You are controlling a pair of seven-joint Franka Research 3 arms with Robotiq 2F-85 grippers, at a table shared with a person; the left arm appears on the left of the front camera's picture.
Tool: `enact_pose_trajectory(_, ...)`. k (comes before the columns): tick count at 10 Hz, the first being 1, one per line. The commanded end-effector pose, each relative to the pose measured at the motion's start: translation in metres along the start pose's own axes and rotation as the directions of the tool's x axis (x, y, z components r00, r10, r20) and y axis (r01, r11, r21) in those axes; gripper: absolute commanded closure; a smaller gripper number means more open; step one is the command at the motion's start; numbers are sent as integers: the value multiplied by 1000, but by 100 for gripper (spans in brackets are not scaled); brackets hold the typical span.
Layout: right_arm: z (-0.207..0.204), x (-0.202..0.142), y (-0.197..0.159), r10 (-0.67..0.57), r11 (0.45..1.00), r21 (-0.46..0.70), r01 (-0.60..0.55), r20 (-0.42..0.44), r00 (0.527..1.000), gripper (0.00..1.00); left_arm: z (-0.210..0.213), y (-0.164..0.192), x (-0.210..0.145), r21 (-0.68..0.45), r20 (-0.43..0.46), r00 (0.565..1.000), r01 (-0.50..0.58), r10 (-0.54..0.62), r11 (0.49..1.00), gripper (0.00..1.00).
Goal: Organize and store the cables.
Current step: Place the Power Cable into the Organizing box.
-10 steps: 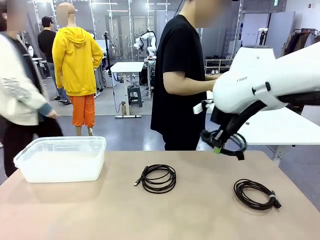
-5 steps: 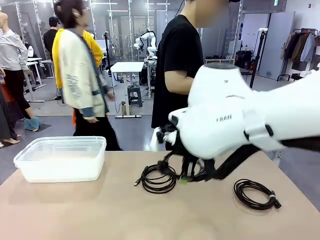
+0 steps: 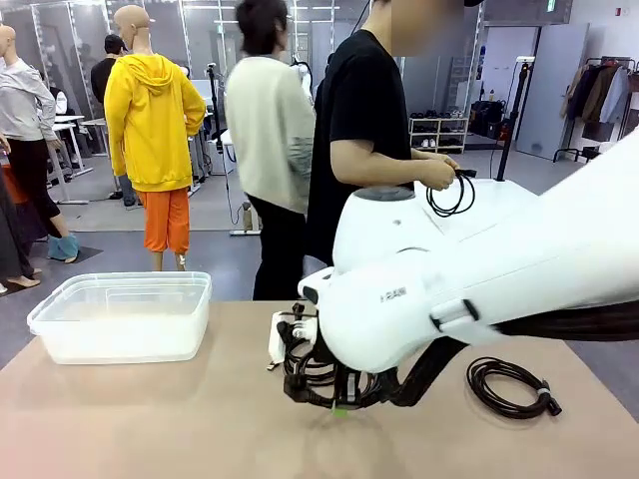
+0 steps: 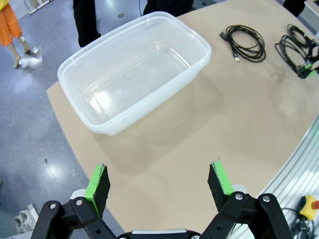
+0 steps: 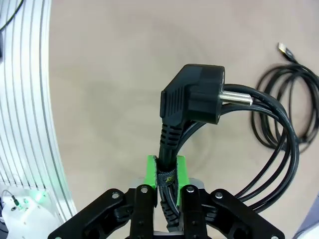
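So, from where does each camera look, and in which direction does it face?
Front view: sits between the arms, faces across the table toward the person; the right arm crosses it, right gripper low.
Left wrist view: above the table's corner, looks down at the empty tub; left gripper open.
Right wrist view: looks down at the table; right gripper shut on a power cable.
Shared: both wrist views show the USB-tipped coil.

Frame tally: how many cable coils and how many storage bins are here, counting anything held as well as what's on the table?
Cable coils: 4 (USB-tipped coil and tied coil on the table; power cord in the right gripper; loose coil in the person's hand)
Clear bin: 1
Total: 5
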State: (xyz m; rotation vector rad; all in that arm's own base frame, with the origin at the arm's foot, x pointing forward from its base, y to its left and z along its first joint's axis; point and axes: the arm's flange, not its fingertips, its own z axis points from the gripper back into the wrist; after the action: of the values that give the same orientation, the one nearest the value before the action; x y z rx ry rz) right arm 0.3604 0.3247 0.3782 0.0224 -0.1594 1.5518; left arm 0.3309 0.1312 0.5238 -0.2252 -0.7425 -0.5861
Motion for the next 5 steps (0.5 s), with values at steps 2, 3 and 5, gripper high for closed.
enact_pose_trajectory(2, -30, 22, -18, 27, 999, 37, -26, -22, 999, 100, 1, 0, 0, 1, 3, 1000, 0, 0, 1000, 0)
enact_pose_trajectory(3, -38, 24, -17, 34, 999, 20, -33, -50, 998, 100, 1, 0, 0, 1, 3, 1000, 0, 0, 1000, 0)
enact_pose_trajectory(5, -47, 24, -18, 37, 999, 42, -34, -68, 997, 100, 1, 0, 0, 1, 3, 1000, 0, 0, 1000, 0)
